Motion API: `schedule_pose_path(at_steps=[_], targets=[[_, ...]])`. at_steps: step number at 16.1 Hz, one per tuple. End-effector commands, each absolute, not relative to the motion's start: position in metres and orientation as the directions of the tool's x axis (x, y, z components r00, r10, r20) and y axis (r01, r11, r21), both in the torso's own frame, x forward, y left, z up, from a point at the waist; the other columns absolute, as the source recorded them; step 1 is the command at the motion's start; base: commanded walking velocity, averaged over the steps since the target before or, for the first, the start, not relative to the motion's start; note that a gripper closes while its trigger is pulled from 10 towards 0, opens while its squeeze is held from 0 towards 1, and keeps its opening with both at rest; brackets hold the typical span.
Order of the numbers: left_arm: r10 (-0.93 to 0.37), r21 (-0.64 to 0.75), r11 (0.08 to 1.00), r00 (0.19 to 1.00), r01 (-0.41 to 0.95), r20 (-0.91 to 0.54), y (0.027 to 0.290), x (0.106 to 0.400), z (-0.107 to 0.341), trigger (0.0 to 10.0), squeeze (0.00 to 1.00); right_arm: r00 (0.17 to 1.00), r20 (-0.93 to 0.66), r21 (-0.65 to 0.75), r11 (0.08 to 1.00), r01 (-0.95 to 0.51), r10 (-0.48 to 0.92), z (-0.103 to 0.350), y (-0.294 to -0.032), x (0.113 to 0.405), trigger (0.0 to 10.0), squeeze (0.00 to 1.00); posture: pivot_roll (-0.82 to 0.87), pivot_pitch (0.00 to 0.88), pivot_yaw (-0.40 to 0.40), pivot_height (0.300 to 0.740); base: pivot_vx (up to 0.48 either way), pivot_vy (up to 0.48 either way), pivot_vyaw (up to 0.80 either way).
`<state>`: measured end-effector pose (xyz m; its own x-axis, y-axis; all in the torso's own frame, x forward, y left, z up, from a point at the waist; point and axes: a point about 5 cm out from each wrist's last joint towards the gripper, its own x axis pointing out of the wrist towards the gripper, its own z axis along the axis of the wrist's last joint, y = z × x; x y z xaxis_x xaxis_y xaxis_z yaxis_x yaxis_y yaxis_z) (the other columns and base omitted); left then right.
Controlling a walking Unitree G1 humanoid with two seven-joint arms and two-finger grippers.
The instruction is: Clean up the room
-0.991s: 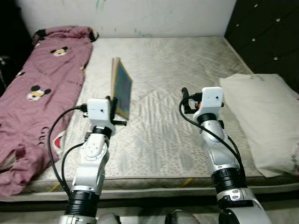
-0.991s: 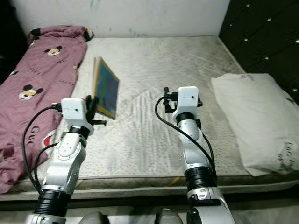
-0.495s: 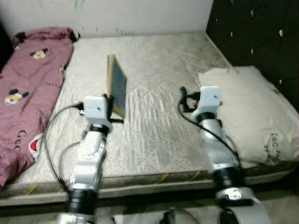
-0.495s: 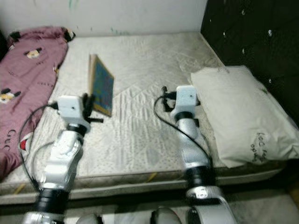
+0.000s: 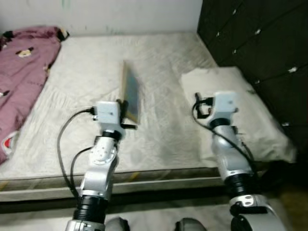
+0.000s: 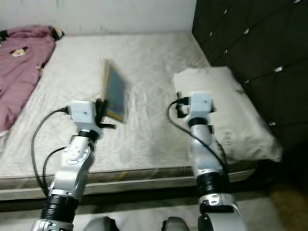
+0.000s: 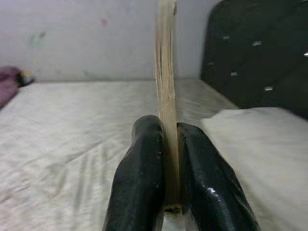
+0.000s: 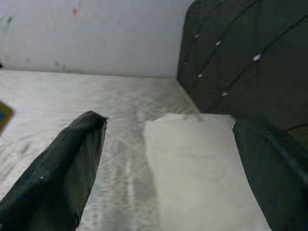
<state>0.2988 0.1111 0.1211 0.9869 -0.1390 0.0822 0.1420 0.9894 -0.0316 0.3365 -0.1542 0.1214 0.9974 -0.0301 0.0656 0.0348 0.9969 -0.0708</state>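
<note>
Both views swung right; left gripper (image 7: 166, 192) still clamps book (image 5: 130, 91), right gripper (image 8: 168, 192) wide.

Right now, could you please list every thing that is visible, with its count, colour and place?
thin book with a blue cover and pale page edges: one, held upright on edge above the mattress, clamped by the left tool
bare grey-white patterned mattress: one, lies across the scene before the robot
off-white pillow: one, on the mattress at the robot's right, next to the headboard
pink blanket with cartoon mouse print: one, bunched on the mattress at the far left
black tufted headboard: one, on the right side
white wall: behind the mattress
left tool: black fingers shut on the book
right tool: black fingers open, held over the mattress near the pillow
</note>
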Motion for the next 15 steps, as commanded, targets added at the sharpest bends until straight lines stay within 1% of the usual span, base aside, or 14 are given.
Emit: schedule_pose_path(at_steps=[1,9,15], targets=[[-0.108,-0.016,0.994,0.985,0.111,0.136,0.1216,0.3007,0.1319,10.0,0.0,0.997,0.083,-0.061,0.998,0.0,0.005,0.126,-0.1431,0.3384,10.0,0.0,-0.1,0.0,0.019,0.74,0.0,-0.285,0.0],[-0.121,-0.057,0.99,0.979,0.132,0.167,0.1252,0.2993,0.1351,10.0,0.0,0.996,0.085,-0.07,0.998,-0.007,0.013,0.1258,-0.1427,0.339,10.0,0.0,-0.1,0.0,0.016,0.74,0.0,0.0,0.0],[-0.127,-0.068,0.988,0.978,0.14,0.168,0.1248,0.2987,0.1348,10.0,0.0,0.996,0.085,-0.07,0.997,-0.01,0.016,0.1263,-0.1418,0.34,10.0,0.0,-0.1,0.0,0.012,0.74,0.286,0.0,0.0]])
